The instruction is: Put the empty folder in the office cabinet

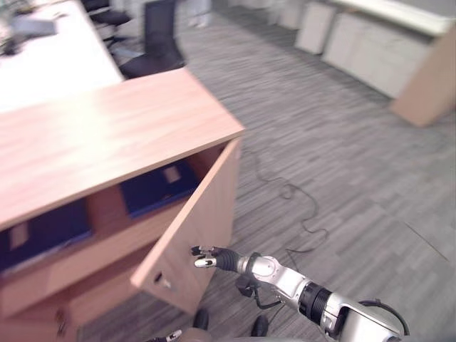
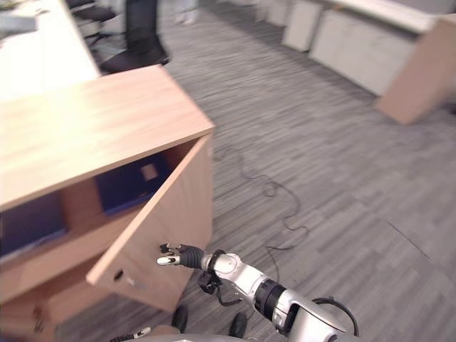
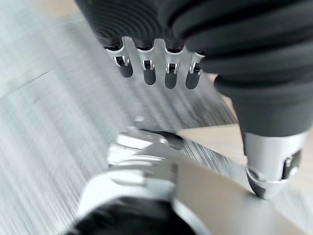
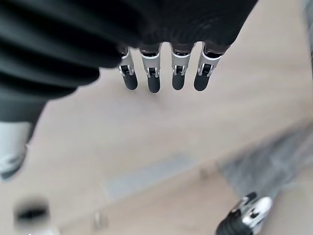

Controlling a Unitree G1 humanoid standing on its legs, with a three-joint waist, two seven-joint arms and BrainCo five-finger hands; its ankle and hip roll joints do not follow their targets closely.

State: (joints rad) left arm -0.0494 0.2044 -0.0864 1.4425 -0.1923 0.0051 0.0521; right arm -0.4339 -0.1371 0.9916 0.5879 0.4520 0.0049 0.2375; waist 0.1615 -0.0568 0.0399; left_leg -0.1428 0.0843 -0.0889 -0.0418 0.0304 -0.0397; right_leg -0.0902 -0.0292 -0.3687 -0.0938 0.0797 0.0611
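Observation:
A wooden office cabinet stands at the left with its door swung partly open. On its upper shelf lie two dark blue folders, one just behind the door and one further left. My right hand reaches in from the lower right with straight fingers, open and empty, its tips at the door's outer face near the free edge. My left hand hangs low in front of the cabinet, open and empty; its fingertips peek in at the bottom edge.
A black office chair and a white desk stand behind the cabinet. Low pale cabinets and a wooden panel line the far right. Grey carpet stretches out to the right of the door.

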